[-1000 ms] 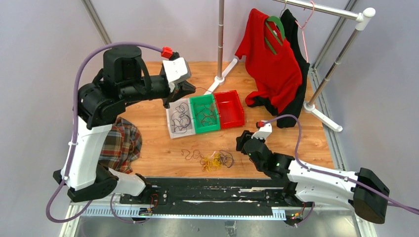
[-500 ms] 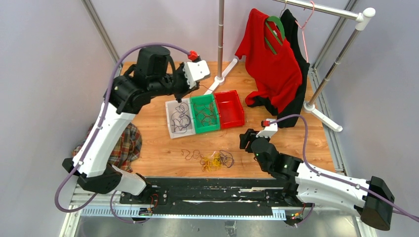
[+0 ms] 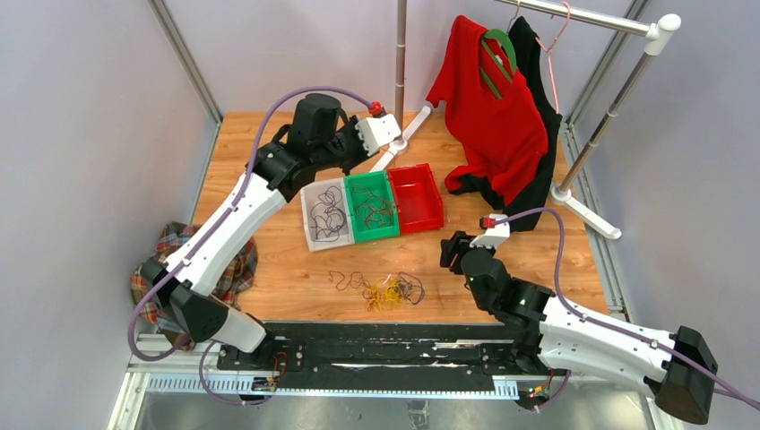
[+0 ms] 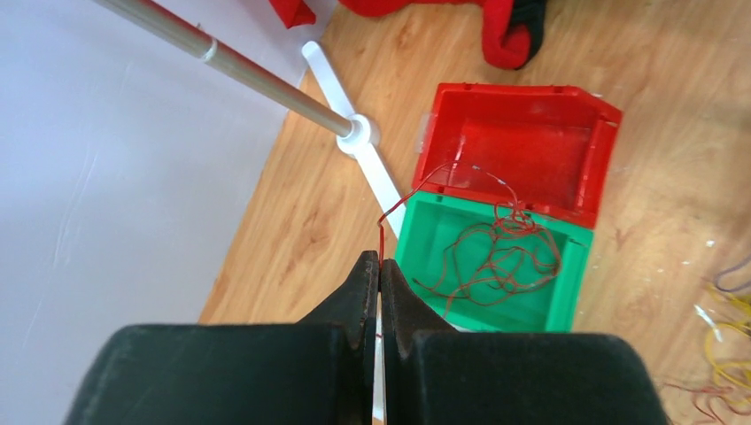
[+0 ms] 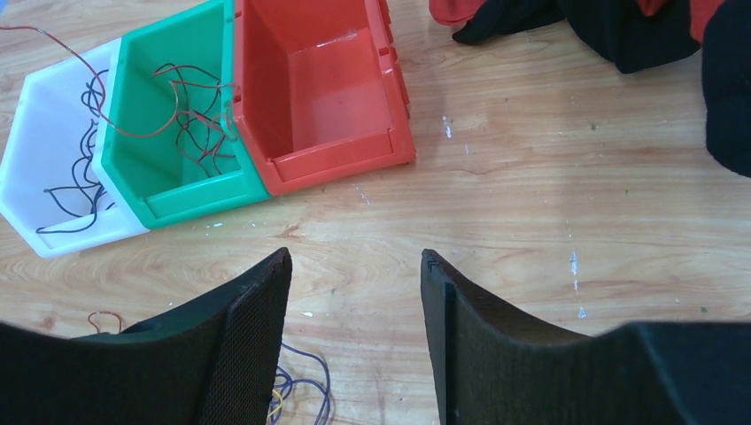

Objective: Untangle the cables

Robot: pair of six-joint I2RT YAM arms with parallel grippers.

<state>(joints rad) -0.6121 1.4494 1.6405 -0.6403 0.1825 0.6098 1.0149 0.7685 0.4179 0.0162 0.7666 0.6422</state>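
Swung rightward since before, the left jaws now sit behind the green bin (image 4: 496, 323), clenched on a red strand (image 4: 403, 199) trailing into it; the right jaws hang released near the desk pile (image 3: 385, 289). Pulling further could drag the bin's tangled clump out, or slip the strand free.

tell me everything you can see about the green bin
The green bin is an open-topped rectangular box, plastic by the look, sitting flat on the wooden table. It sits between a white bin and a red bin, touching both. Inside lies a loose tangle of thin red-brown wires. One strand rises to the left gripper, whose jaws are shut on it.
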